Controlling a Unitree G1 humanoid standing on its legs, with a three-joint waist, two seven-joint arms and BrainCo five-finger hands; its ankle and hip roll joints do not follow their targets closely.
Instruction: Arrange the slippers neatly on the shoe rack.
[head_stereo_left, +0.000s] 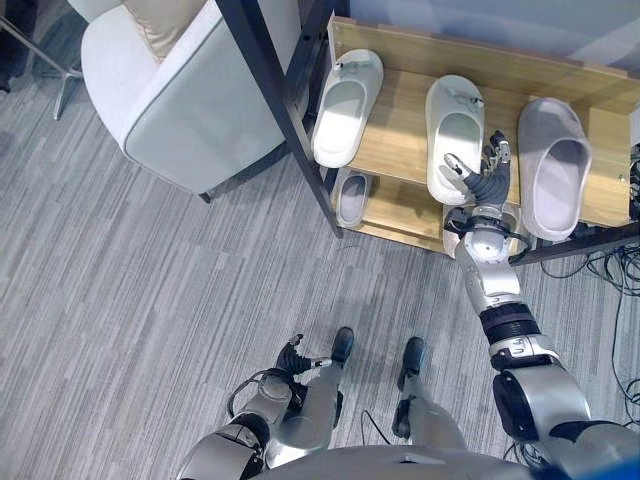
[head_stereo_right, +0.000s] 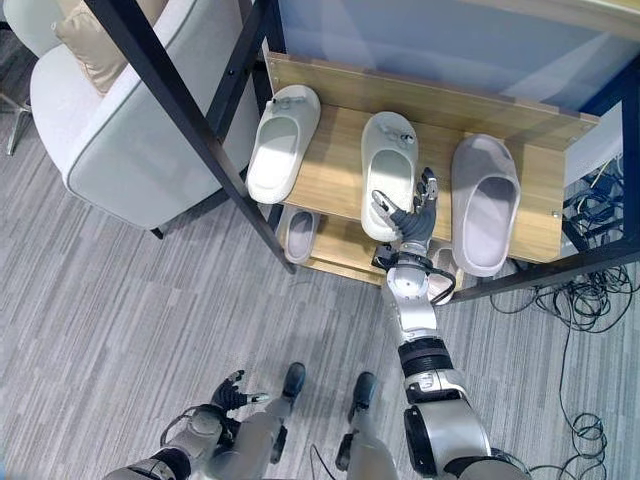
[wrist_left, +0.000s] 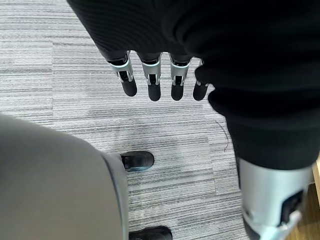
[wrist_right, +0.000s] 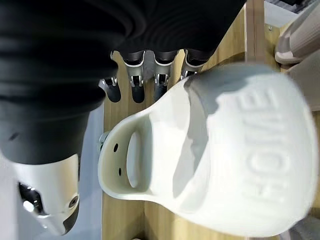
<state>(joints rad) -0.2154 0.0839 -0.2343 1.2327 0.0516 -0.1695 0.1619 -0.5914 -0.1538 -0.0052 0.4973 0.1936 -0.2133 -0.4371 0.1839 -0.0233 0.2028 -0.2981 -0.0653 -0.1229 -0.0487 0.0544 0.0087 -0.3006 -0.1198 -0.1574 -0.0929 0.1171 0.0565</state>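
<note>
Right robot hand (head_stereo_left: 484, 176) of mine reaches out, fingers spread loosely, beside the middle slipper (head_stereo_left: 454, 135) (smooth white foam) on the wooden rack (head_stereo_left: 400, 140); left robot hand (head_stereo_left: 292, 356) hangs relaxed.

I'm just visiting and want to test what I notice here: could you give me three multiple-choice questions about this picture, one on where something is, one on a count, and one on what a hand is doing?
1. Where is the robot's right hand?
A. Over the top shelf, beside the middle slipper
B. On the armchair
C. Flat on the floor

2. How many slippers lie on the top shelf?
A. One
B. Three
C. Five

3. What is the left hand doing?
A. Gripping a slipper
B. Pushing the armchair
C. Hanging open and empty, low over the floor

Answers:
1 A, its spread fingers sit next to the middle slipper.
2 B, two white slippers and one grey slipper lie there.
3 C, its fingers are straight with nothing in them.
</note>
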